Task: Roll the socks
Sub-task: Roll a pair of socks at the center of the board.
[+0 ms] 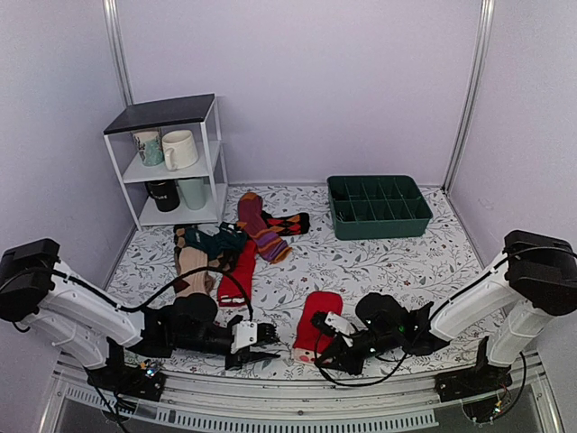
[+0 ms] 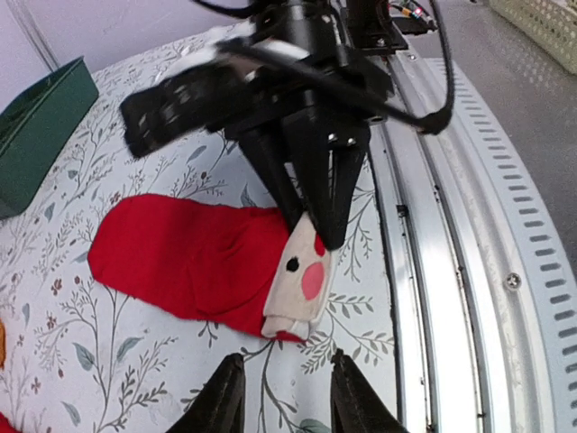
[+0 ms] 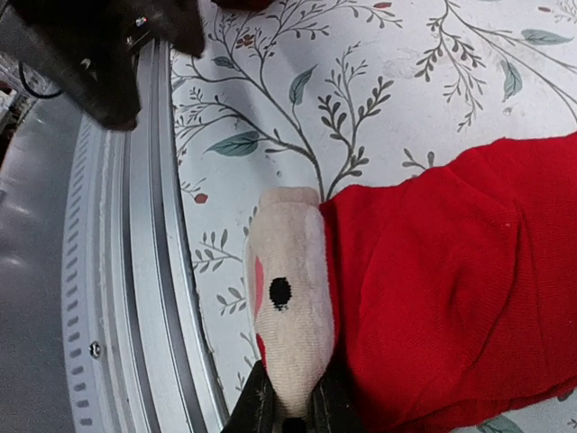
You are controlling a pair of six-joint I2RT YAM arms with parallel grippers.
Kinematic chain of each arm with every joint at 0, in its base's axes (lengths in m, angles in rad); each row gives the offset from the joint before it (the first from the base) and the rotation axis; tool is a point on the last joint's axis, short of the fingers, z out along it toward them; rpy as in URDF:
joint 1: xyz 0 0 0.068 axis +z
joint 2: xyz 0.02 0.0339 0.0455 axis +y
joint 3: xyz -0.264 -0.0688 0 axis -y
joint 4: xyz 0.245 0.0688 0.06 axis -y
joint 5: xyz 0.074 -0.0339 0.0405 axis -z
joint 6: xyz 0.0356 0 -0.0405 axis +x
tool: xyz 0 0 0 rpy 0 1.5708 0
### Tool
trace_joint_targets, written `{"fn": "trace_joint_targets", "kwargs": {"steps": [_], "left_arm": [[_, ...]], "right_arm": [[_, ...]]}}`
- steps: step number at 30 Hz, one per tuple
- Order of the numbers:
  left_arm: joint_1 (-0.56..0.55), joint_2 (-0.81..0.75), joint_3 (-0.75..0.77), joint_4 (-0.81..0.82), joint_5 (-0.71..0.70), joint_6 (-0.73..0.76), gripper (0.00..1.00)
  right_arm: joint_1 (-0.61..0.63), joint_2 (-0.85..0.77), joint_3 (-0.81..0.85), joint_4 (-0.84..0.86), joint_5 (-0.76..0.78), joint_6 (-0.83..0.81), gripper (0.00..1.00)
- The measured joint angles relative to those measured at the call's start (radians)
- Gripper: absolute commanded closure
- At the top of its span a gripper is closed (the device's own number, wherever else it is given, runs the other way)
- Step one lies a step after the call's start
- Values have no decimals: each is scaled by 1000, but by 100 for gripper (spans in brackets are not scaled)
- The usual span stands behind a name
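A red sock (image 1: 320, 316) lies flat near the table's front edge, its cream cuff (image 1: 305, 355) with a pink patch and black dot pointing toward the rail. My right gripper (image 1: 325, 350) is shut on that cuff; the right wrist view shows the cuff (image 3: 288, 289) pinched between its fingers (image 3: 257, 406), with the red sock body (image 3: 451, 289) to the right. My left gripper (image 1: 263, 339) is open and empty, just left of the cuff. In the left wrist view its fingers (image 2: 224, 397) stand apart, short of the cuff (image 2: 302, 275). A second red sock (image 1: 242, 269) lies farther back in the pile.
A pile of other socks (image 1: 260, 230) and a brown striped sock (image 1: 191, 266) lie mid-left. A green divided tray (image 1: 379, 207) sits at the back right. A white shelf with mugs (image 1: 171, 162) stands at the back left. A metal rail (image 1: 297, 397) runs along the front edge.
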Motion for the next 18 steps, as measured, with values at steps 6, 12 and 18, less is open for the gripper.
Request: {"fn": "trace_joint_targets", "kwargs": {"steps": [6, 12, 18], "left_arm": [[-43, 72, 43, 27, -15, 105, 64], [-89, 236, 136, 23, -84, 212, 62], [-106, 278, 152, 14, -119, 256, 62]], "right_arm": [[-75, 106, 106, -40, -204, 130, 91], [-125, 152, 130, -49, -342, 198, 91], [-151, 171, 134, -56, -418, 215, 91]]}}
